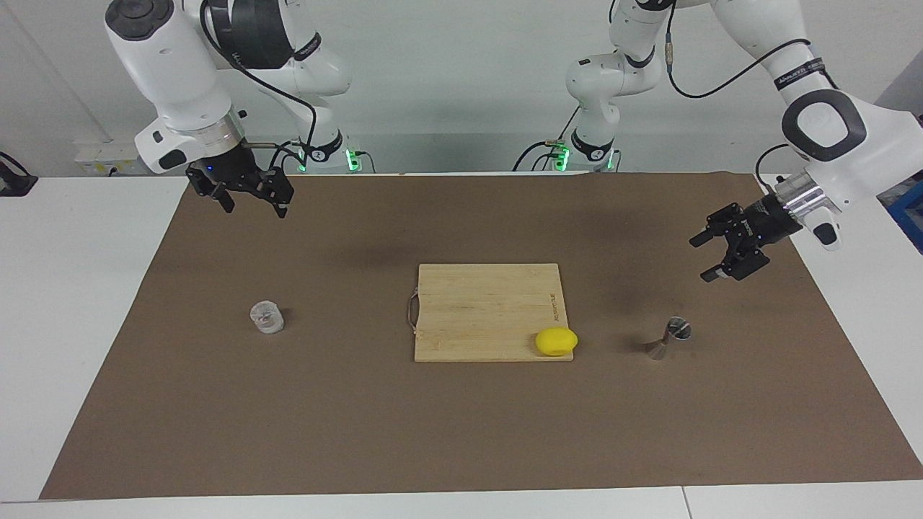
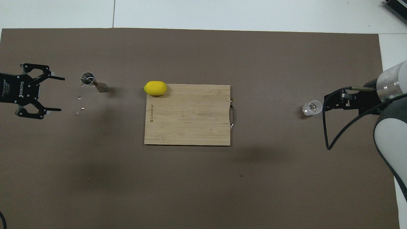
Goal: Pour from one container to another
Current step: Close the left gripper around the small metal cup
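The clear glass cup (image 1: 267,317) stands on the brown mat toward the right arm's end; it also shows in the overhead view (image 2: 311,108). The steel jigger (image 1: 670,339) stands upright toward the left arm's end, its mouth up (image 2: 92,82). My right gripper (image 1: 252,207) is open and empty, raised above the mat; from overhead (image 2: 329,103) it shows beside the cup, apart from it. My left gripper (image 1: 703,259) (image 2: 54,93) is open and empty, raised above the mat beside the jigger, not touching it.
A wooden cutting board (image 1: 490,310) lies in the middle of the mat, with a yellow lemon (image 1: 556,341) on its corner toward the jigger. A few small glinting specks (image 2: 79,97) lie on the mat near the jigger.
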You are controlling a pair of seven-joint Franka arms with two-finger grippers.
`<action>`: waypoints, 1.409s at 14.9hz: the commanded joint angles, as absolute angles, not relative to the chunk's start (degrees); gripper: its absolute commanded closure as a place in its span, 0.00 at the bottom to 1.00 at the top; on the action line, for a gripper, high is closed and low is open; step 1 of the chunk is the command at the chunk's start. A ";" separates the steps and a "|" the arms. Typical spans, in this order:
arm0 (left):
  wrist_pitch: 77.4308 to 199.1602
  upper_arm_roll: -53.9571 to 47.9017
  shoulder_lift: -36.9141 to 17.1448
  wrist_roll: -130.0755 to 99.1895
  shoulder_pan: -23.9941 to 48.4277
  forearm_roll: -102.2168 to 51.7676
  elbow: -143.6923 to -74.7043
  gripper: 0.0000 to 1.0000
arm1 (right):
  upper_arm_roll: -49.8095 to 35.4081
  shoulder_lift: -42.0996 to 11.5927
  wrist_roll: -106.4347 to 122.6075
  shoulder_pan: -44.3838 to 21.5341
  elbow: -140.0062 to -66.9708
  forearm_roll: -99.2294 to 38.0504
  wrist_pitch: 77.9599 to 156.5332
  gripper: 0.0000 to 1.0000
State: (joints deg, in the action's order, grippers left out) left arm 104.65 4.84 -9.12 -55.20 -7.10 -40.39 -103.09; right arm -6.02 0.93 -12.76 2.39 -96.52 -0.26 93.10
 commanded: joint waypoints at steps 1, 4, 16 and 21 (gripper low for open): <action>112.22 4.57 -7.82 -63.96 -8.00 -49.53 -109.67 0.00 | -6.33 0.70 -12.66 2.99 -96.15 -0.35 93.08 0.00; 115.39 4.48 -10.97 -64.25 -8.96 -56.93 -111.62 0.00 | -6.33 0.70 -12.66 2.99 -96.15 -0.35 93.08 0.00; 124.71 4.04 -15.91 -63.72 -6.68 -71.81 -115.05 0.00 | -6.33 0.70 -12.66 2.99 -96.15 -0.35 93.08 0.00; 128.14 4.04 -16.26 -63.72 -5.19 -77.67 -115.14 0.00 | -6.42 0.70 -12.66 2.99 -96.15 -0.35 93.08 0.00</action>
